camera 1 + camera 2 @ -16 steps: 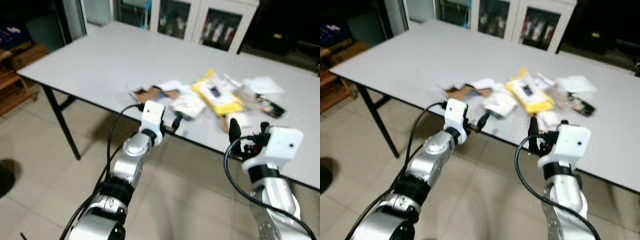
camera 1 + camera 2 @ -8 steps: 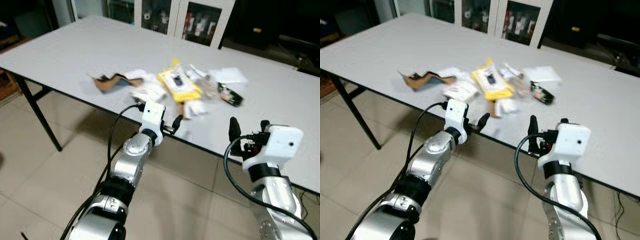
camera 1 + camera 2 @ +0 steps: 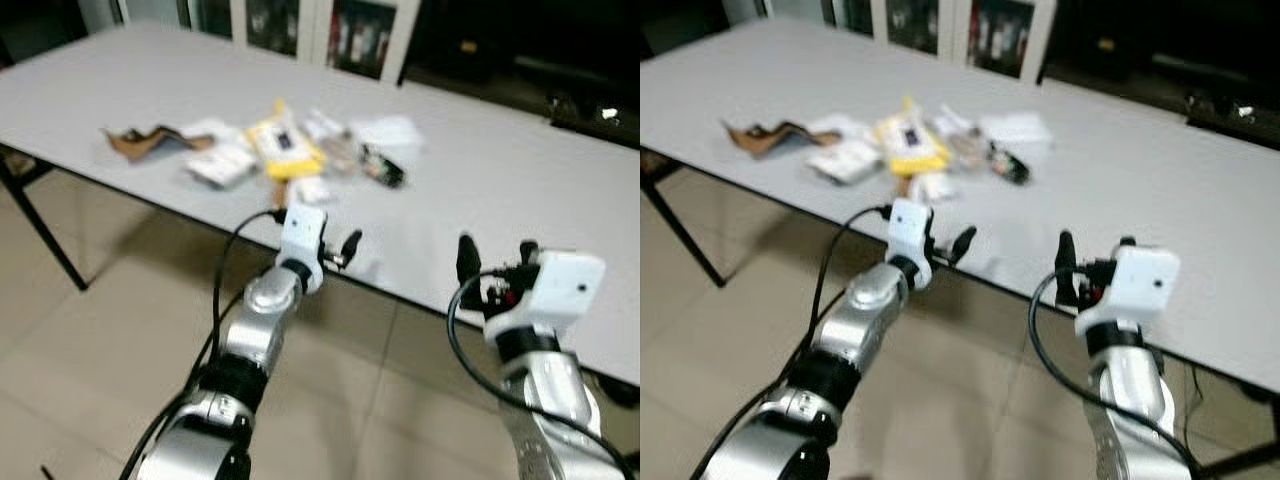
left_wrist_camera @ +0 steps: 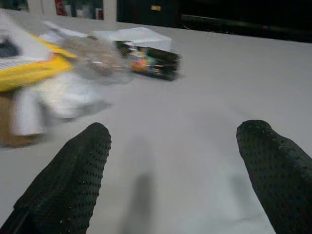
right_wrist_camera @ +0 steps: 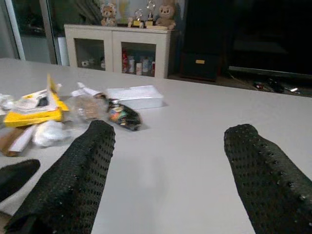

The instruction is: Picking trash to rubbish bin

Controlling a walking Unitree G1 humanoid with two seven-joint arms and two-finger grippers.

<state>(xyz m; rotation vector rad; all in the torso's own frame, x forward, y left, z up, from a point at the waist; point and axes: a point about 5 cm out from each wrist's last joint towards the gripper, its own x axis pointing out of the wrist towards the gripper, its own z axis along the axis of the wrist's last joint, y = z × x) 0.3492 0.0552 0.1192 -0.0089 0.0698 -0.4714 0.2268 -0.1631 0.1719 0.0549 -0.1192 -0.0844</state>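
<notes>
A heap of trash lies on the grey table (image 3: 480, 190): a yellow packet (image 3: 285, 150), torn brown cardboard (image 3: 135, 140), white packets (image 3: 222, 165), a dark shiny wrapper (image 3: 385, 172) and a flat white box (image 3: 388, 130). My left gripper (image 3: 338, 250) is open at the table's near edge, in front of the heap, with nothing between its fingers. The left wrist view has the dark wrapper (image 4: 148, 61) and crumpled white trash (image 4: 66, 95) ahead of it. Further right, my right gripper (image 3: 495, 262) is open and empty over the near edge; its wrist view looks across bare tabletop to the wrapper (image 5: 123, 116).
The table's near edge (image 3: 420, 295) runs across in front of both arms, with a black leg (image 3: 40, 225) at the left and beige tiled floor (image 3: 90, 350) below. White glass-door cabinets (image 5: 122, 48) stand behind the table. Dark furniture lines the back right.
The whole picture has shifted, so the camera has swung right: the trash heap now sits further left and farther off. Both grippers hold the same open pose.
</notes>
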